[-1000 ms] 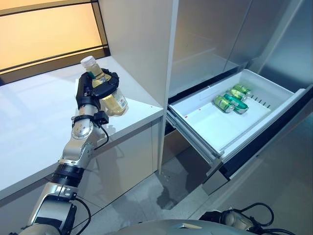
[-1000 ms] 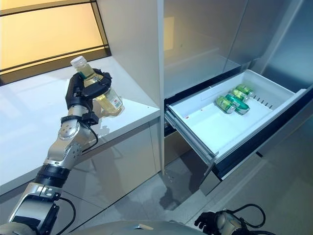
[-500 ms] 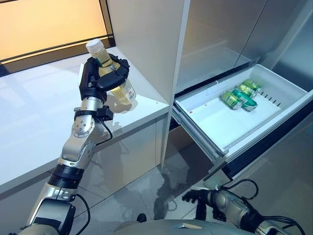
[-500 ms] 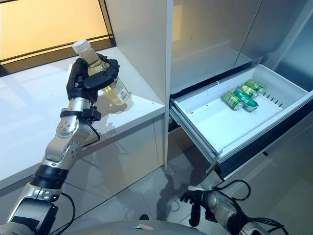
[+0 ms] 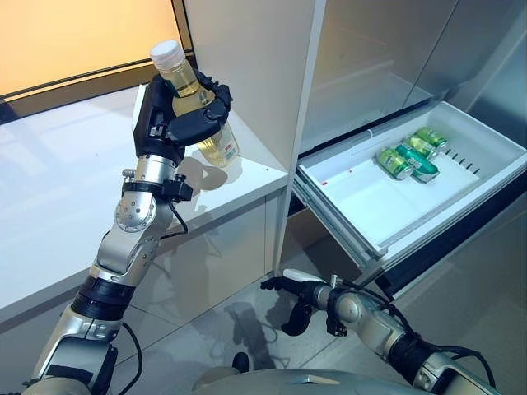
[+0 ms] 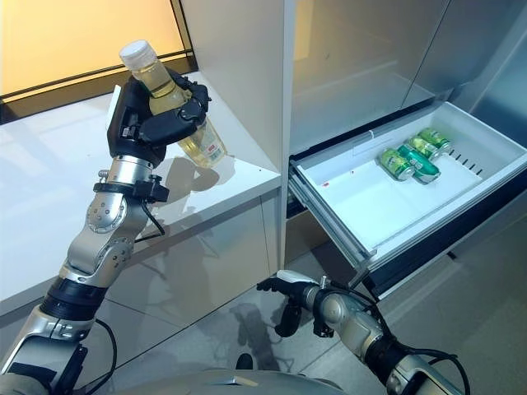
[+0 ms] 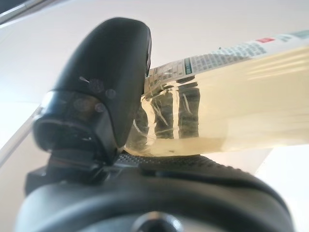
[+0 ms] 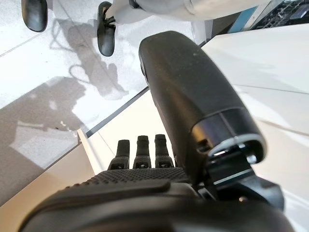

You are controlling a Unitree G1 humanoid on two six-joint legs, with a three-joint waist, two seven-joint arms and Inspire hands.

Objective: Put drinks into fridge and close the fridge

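Note:
A clear bottle of pale yellow drink with a white cap is tilted in the air above the white counter. My left hand is shut round its middle; the left wrist view shows the thumb pressed against the bottle. To the right, the fridge's white drawer stands pulled out. Four green cans lie on their sides in its far right corner. My right hand hangs low over the floor, in front of and below the drawer, open and holding nothing.
A tall white panel stands between the counter and the fridge, close to the right of the bottle. The drawer's front rim juts out over the grey tiled floor. An amber window runs behind the counter.
My left hand has lifted the bottle higher above the counter. My right hand has risen into view from the lower right and moved left, under the drawer. The camera has shifted slightly.

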